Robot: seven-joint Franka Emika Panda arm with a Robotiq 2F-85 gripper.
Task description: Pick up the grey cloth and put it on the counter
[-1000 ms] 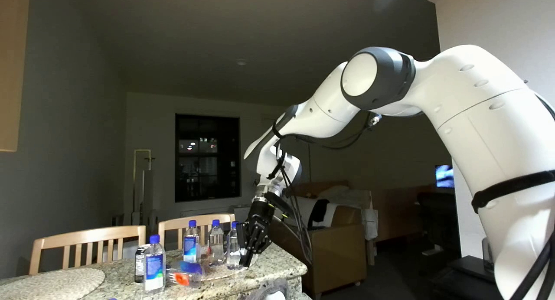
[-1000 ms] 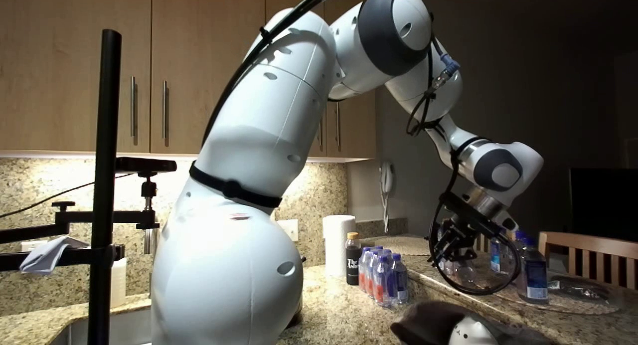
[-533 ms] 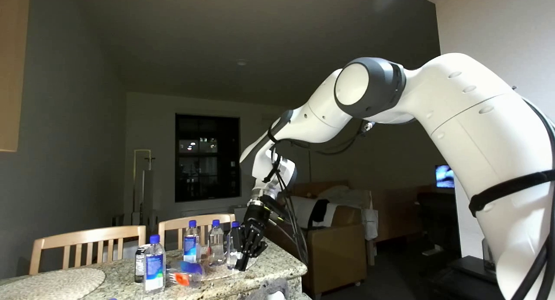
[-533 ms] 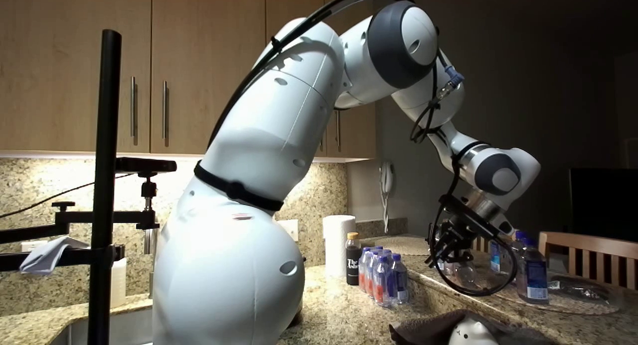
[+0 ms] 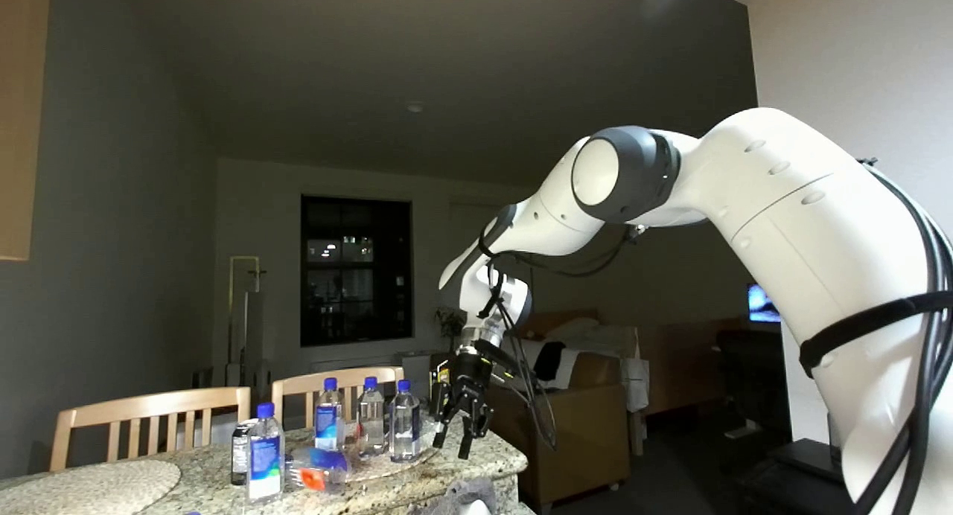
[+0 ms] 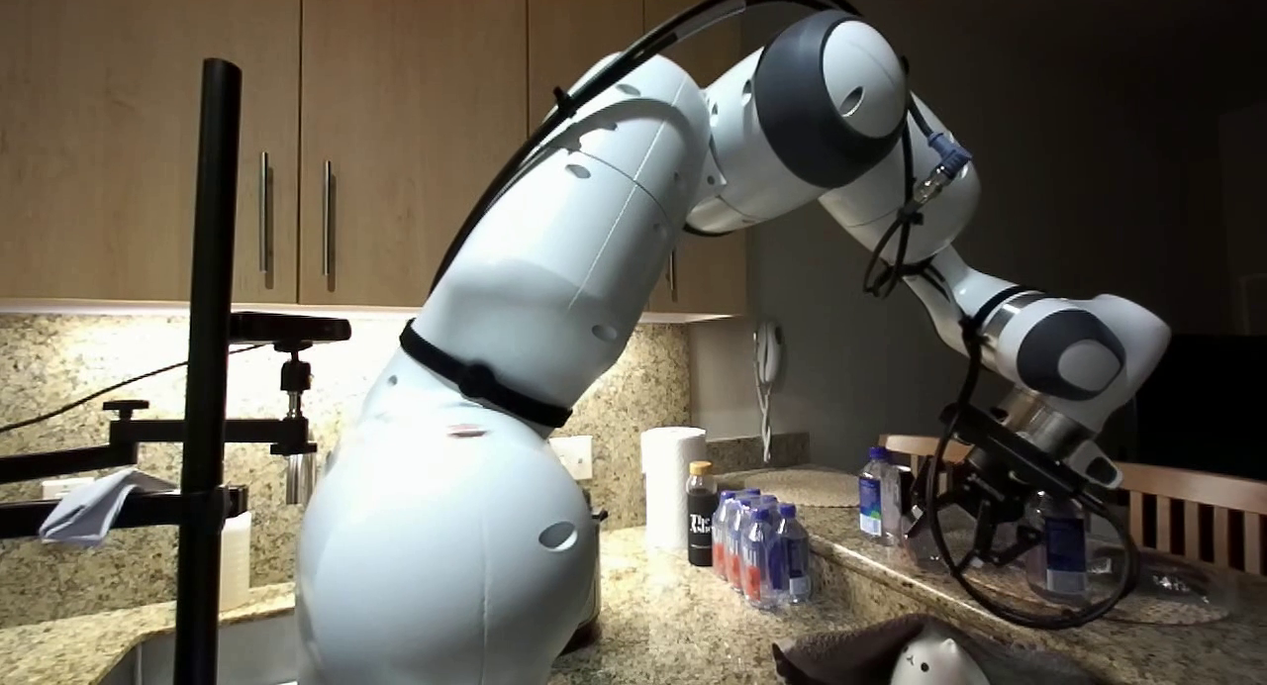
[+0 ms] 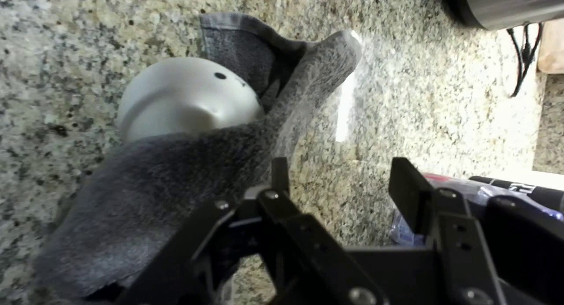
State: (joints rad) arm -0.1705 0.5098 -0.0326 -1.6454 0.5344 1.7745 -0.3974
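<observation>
As the gripper (image 7: 339, 177) hangs over the speckled counter (image 7: 440, 102), its fingers stand wide apart with nothing between them, and there's the prize: the grey cloth (image 7: 176, 177), rumpled on the stone and curled partly around a white round figure (image 7: 185, 95) with a dotted face! Reads to me as the reach for the grasp, pick-up not yet made. Smart play would be to go for the raised ridge that runs away from the white round figure: turn across it, come down square, one finger either side, and pinch fabric only. Then a slow lift, because a greedy bite could well drag that figure along.

Now, the wrist view gives us nearly the whole spread of the cloth, while both exterior views cut it off at the bottom edge. They answer with the raised ledge (image 6: 1168, 650) and the water bottles (image 5: 406, 426) standing on it, not plainly shown at the wrist. One caution: in an exterior view a loop of cable (image 6: 1046, 624) crosses the gripper, so from there I can't fairly read the fingers' spread.
</observation>
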